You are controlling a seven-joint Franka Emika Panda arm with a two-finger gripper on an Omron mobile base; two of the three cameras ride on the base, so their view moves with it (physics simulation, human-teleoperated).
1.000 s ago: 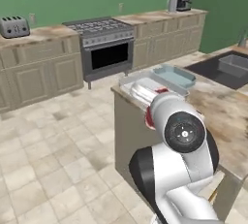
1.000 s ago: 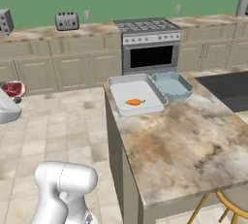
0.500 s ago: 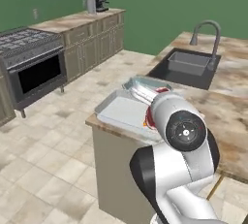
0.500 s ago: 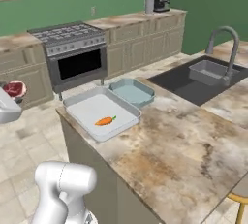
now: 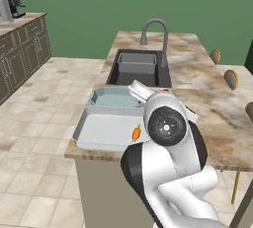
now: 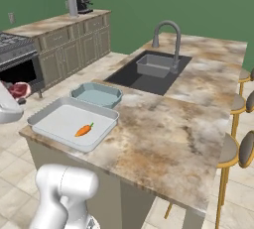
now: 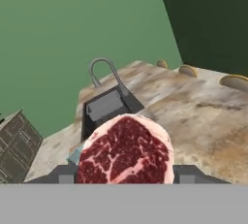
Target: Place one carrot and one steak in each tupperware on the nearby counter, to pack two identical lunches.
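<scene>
A raw red marbled steak (image 7: 126, 152) sits between my gripper's (image 7: 126, 177) two dark fingertips (image 7: 186, 174), which are shut on it. From the right base view the steak (image 6: 19, 89) and gripper (image 6: 11, 105) hang at the far left, off the counter's (image 6: 163, 124) end. The large whitish rectangular tupperware (image 6: 59, 119) holds one orange carrot (image 6: 84, 130). Behind it stands the small pale-blue octagonal tupperware (image 6: 96, 95), with nothing in it. The left base view shows the large tupperware (image 5: 101, 128), the carrot (image 5: 136, 133) and the small tupperware (image 5: 114, 98), partly behind my arm.
A dark inset sink (image 6: 149, 69) with a curved grey faucet (image 6: 171, 34) lies beyond the containers. Round-seated stools (image 6: 233, 148) line the counter's right side. A coffee machine (image 6: 82, 2) stands on the far cabinets, with a stove (image 6: 15, 49) at the left.
The base has swung around, so the whole scene shifted: the stove slid off left and the sink and faucet now lie ahead. The steak stays in the gripper.
</scene>
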